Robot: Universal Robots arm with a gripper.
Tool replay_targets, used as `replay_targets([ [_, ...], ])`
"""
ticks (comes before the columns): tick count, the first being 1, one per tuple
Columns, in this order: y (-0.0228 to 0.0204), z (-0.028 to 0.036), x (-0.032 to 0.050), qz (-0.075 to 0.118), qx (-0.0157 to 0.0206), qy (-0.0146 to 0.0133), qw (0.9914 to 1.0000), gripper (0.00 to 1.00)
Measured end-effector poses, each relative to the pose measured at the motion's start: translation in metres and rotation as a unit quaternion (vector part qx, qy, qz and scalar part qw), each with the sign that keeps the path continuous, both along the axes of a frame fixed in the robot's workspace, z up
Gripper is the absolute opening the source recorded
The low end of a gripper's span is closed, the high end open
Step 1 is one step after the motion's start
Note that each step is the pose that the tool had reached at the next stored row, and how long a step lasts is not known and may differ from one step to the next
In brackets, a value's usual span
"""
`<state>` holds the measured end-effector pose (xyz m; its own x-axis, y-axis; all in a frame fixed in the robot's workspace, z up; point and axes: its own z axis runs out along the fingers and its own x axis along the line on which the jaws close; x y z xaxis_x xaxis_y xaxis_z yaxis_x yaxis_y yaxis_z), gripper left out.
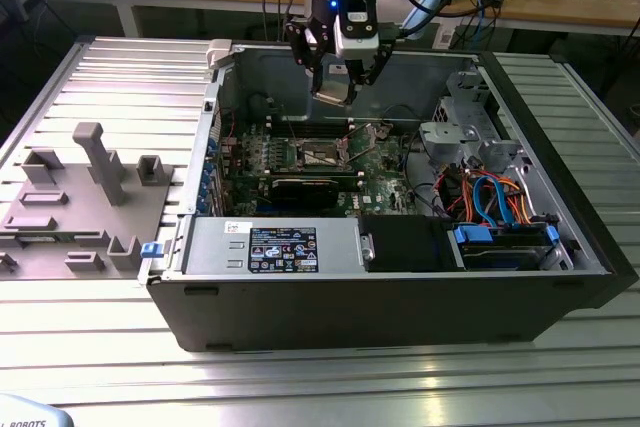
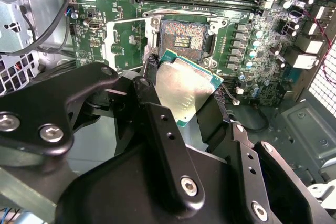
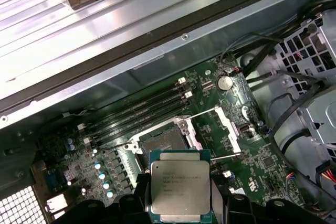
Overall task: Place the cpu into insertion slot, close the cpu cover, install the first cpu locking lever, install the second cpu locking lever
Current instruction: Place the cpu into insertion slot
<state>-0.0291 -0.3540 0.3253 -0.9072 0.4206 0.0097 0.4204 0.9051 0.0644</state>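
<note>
Ribbed metal table [image 1: 100,77] carries an open computer case [image 1: 400,297]. The gripper [image 1: 335,87] clamps the cpu [image 2: 186,90] by its edges, above the insertion slot [image 2: 182,39]. If the chip goes down skewed, it could bend socket pins or catch the raised cpu cover [image 2: 125,40].

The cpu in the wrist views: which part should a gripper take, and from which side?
Probably by two opposite thin edges, coming from above. The cpu is a flat square, so only its edges give the fingers purchase, and that leaves its underside free to settle into the insertion slot. The gripper holds it this way now.
</note>
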Motion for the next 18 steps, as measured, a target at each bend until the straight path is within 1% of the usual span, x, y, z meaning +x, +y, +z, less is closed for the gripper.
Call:
replay_targets([
  [18, 0.0000, -0.0001, 0.0000, -0.010, -0.0008, 0.0000, 0.99995, 0.54],
])
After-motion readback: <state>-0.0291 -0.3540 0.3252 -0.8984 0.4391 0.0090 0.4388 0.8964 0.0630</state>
